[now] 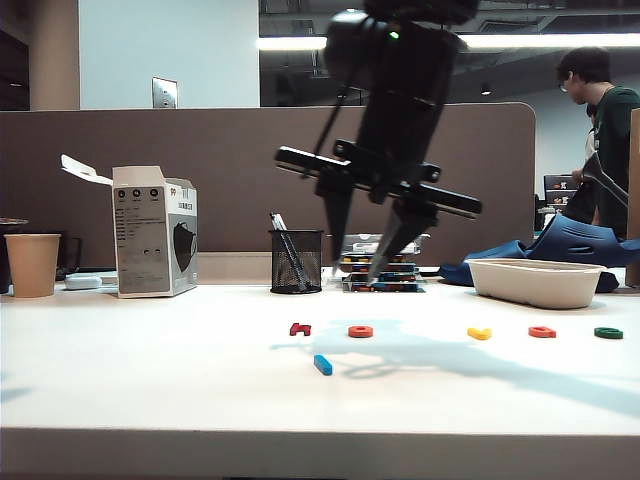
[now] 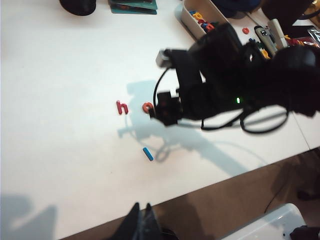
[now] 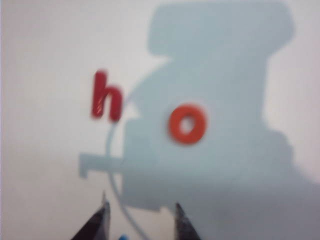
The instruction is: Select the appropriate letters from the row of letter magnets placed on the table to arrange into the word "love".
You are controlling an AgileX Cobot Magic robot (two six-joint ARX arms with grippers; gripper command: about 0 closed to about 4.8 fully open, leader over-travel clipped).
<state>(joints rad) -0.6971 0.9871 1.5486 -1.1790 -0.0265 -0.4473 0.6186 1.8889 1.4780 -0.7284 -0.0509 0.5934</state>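
On the white table (image 1: 150,380) lies a row of letter magnets: a dark red h (image 1: 300,328), an orange-red ring (image 1: 360,331), a yellow letter (image 1: 479,333), an orange-red angular letter (image 1: 542,331) and a dark green letter (image 1: 608,332). The blue bar (image 1: 322,364) lies alone in front of the row, between the h and the ring. My right gripper (image 1: 360,250) hangs open and empty low above the ring (image 3: 187,123); the blue bar's tip (image 3: 121,237) shows between its fingers. My left gripper (image 2: 142,205) is shut, empty, over the table's near edge.
A white tray (image 1: 535,282) stands at the back right. A black mesh pen holder (image 1: 296,260), a stack of flat boxes (image 1: 385,272), a cardboard box (image 1: 153,232) and a paper cup (image 1: 32,264) line the brown partition. A person (image 1: 600,110) is behind it.
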